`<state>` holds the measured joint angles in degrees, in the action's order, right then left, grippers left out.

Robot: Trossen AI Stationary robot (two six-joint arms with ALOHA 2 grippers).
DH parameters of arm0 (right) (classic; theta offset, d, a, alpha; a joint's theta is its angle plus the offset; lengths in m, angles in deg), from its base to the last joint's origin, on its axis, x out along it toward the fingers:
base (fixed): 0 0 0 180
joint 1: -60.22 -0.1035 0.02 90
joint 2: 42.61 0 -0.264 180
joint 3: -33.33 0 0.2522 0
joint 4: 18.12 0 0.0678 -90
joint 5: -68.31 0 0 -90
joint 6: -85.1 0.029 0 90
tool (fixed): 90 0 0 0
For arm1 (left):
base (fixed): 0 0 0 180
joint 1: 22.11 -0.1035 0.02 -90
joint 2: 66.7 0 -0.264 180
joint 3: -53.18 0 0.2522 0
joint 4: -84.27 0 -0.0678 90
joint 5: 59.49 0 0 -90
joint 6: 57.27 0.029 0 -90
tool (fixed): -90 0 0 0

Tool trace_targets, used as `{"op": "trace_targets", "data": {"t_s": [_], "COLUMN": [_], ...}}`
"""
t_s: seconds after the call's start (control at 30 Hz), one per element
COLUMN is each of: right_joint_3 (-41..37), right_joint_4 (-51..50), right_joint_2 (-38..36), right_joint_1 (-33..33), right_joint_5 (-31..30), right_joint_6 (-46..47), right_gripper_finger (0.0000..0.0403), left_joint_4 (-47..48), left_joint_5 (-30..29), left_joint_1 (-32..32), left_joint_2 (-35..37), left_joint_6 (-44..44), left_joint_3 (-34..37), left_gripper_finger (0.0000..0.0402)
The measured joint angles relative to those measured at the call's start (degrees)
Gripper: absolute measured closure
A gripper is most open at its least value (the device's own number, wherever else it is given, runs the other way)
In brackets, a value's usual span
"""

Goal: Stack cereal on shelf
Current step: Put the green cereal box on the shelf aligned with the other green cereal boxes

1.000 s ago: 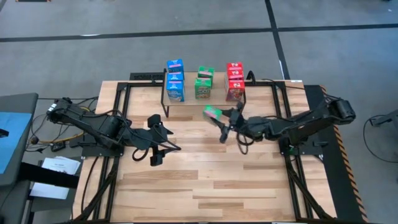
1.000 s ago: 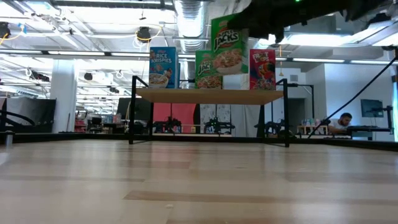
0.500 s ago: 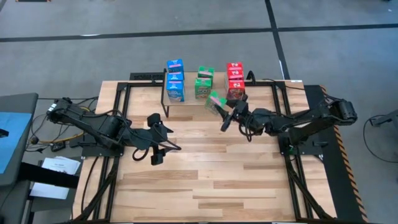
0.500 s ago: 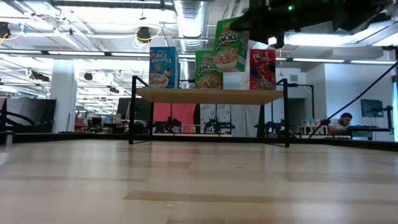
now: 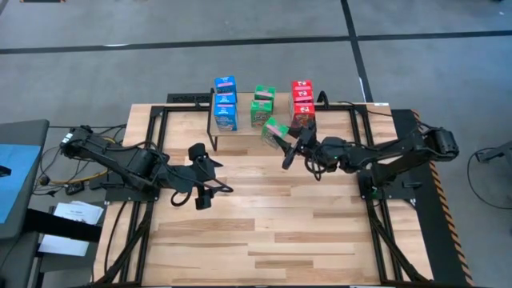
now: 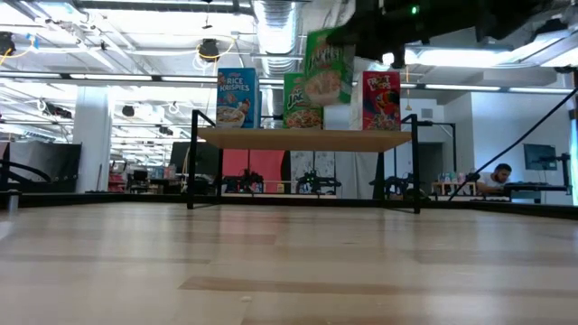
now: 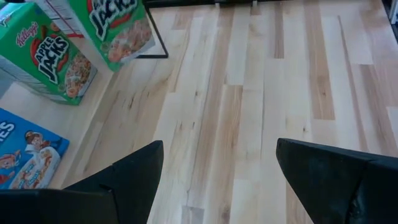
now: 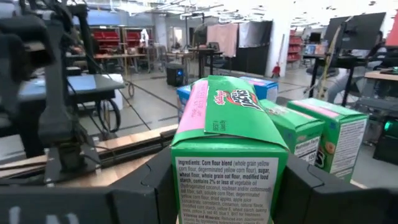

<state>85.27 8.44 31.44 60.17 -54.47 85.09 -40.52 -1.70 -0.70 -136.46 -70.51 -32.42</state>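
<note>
The wooden shelf (image 5: pixel 260 128) at the table's far side carries blue cereal boxes (image 5: pixel 226 102), green ones (image 5: pixel 262 104) and red ones (image 5: pixel 302 104), each kind stacked in its own pile. My right gripper (image 5: pixel 286 144) is shut on another green cereal box (image 5: pixel 275 130). It holds the box just in front of the shelf, between the green and red piles, and above the board (image 6: pixel 307 138) in the low view. My left gripper (image 5: pixel 204 172) hovers open over the table's left half with nothing between its fingers (image 7: pixel 127 180). My right gripper pinches the green box (image 8: pixel 229 149) between its two fingers, one on each of the two faces beside the ingredients panel (image 8: pixel 186 186). The fingers come level from the table's right, slanting toward the far edge. The box is lifted clear, top up and slightly tilted.
The shelf's thin black legs (image 6: pixel 192 162) stand on the plank tabletop (image 5: pixel 264 224). Black frame rails (image 5: pixel 148 160) run along both table sides. A blue-topped stand (image 5: pixel 16 176) sits beyond the table's left edge. A person (image 6: pixel 492 178) sits far back in the room.
My right gripper has carried the green box toward the far edge, up to the shelf front, and turned slightly. The box stays clear of the table and looks a little more tilted now.
</note>
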Motion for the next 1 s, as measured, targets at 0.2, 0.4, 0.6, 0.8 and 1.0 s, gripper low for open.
{"op": "trace_targets", "data": {"t_s": [0.2, 0.4, 0.6, 0.8, 1.0], "right_joint_3": [0.5, 3.3, 6.5, 6.8, 6.7], "right_joint_4": [1.3, 2.7, 0.7, 1.0, 0.0], "right_joint_2": [3.5, 9.6, 11.6, 11.5, 11.5], "right_joint_1": [1.8, 2.0, 2.1, 3.9, 5.4], "right_joint_5": [0.1, 0.0, 0.0, -0.1, -0.1], "right_joint_6": [2.0, -1.7, -3.4, -3.0, -3.0], "right_gripper_finger": [0.0195, 0.0195, 0.0195, 0.0195, 0.0195], "left_joint_4": [-0.1, -0.3, 0.0, 0.1, 0.1], "left_joint_5": [-0.1, -0.2, -0.2, -0.2, -0.2], "left_joint_1": [0.0, 0.0, 0.0, 0.0, 0.0], "left_joint_2": [0.0, 0.0, 0.0, 0.0, 0.0], "left_joint_6": [0.3, 0.5, 0.5, 0.5, 0.1], "left_joint_3": [0.0, 0.0, 0.0, 0.0, 0.0], "left_gripper_finger": [0.0098, 0.0098, 0.0098, 0.0098, 0.0098]}}
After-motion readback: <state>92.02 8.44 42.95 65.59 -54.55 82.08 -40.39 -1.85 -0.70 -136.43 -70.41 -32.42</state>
